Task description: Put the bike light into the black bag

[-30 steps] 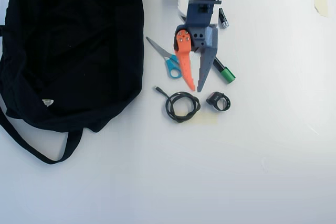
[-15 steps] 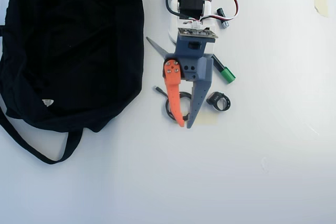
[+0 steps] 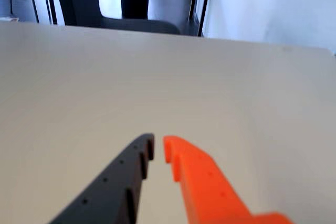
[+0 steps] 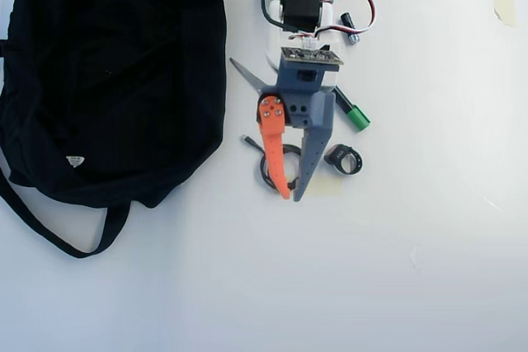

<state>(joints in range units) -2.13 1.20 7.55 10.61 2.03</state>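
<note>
No readable writing anywhere as far as I can see; the only label is the small pale triangular tag on the black bag, and whatever is printed on it is too tiny to make out. The bag fills the upper left of the overhead view, cut off at the top and left edges, with its strap looping out below. The bike light lies on the white table just right of the gripper, its ring-like loop flat and facing up; I can't tell its long axis at this size. The gripper's orange and dark fingers run down the overhead view and meet at the tips, nearly closed with nothing between them; the wrist view shows only a thin gap at the tips above bare tabletop. A coiled black cable is partly hidden under the fingers. A green-capped marker sticks out from beside the arm, its top end covered.
</note>
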